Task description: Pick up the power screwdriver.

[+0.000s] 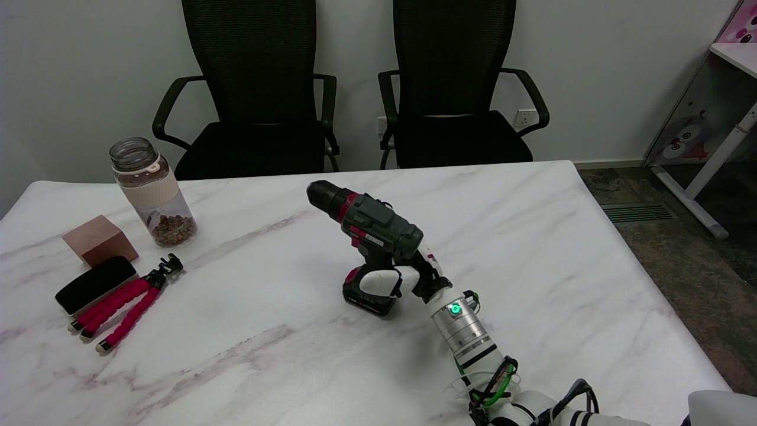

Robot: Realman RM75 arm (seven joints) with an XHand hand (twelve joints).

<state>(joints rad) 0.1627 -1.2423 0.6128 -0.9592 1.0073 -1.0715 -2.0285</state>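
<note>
The power screwdriver is dark grey with red trim and a black chuck that points to the upper left. It stands upright near the middle of the marble table, its battery base on or just above the top. My right hand reaches in from the lower right and is open around the handle below the motor body. White fingers reach around the front of the handle. The handle itself is mostly hidden by the hand.
At the left of the table stand a clear jar with brown bits inside, a brown block, a black eraser-like pad and a small red-legged tripod. Two black office chairs sit behind the far edge.
</note>
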